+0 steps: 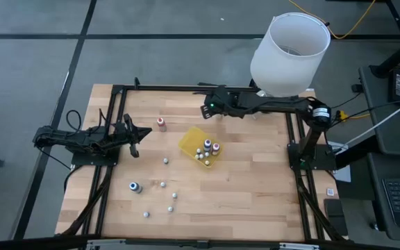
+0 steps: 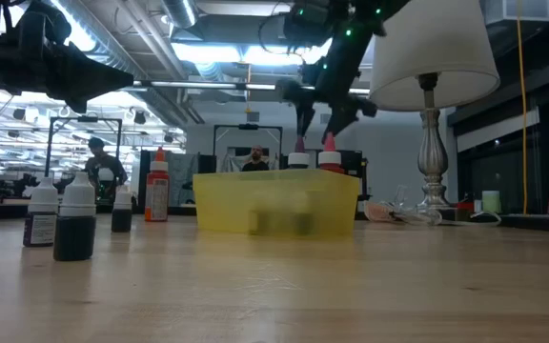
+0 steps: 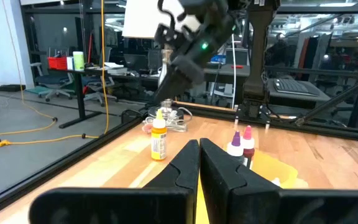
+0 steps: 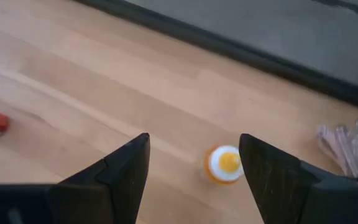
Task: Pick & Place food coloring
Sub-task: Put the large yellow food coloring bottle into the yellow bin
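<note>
The food coloring bottles are scattered. Several stand in the yellow tray, two caps showing above its wall. A red-capped bottle stands left of the tray, and several small ones stand toward the near edge. An orange-yellow bottle stands upright on the wood near the far edge. My right gripper is open and hovers high above it, with the bottle seen between its fingers. My left gripper is shut and waits at the table's left.
A lamp with a white shade stands at the far right corner, and its base rests on the table. A clear plastic wrapper lies near it. A black frame borders the table. People stand in the room beyond.
</note>
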You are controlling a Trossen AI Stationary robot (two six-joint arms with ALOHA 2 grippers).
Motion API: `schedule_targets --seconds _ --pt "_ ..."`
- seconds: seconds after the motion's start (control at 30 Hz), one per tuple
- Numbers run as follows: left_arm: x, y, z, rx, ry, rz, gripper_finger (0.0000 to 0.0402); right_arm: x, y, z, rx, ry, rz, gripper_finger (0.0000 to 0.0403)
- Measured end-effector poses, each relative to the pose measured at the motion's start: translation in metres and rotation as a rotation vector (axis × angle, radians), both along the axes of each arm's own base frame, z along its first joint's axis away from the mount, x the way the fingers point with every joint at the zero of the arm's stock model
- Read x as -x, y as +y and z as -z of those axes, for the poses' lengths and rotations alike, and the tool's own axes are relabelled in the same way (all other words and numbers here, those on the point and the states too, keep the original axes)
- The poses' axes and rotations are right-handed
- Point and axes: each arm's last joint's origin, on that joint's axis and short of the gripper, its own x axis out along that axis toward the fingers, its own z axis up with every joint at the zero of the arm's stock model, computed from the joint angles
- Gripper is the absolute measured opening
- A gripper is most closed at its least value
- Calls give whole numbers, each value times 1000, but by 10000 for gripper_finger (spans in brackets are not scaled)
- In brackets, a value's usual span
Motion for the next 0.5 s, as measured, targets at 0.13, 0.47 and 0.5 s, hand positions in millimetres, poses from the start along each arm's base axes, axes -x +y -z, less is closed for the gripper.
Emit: schedule_targets --seconds 0.13,0.47,0.5 --pt "0 0 0 0 0 0 11 -2 -8 15 -38 13 73 248" --pt "0 0 0 0 0 0 9 -1 -21 32 -33 39 198 248" --pt "0 0 0 0 0 0 8 0 -22 34 -36 44 204 248"
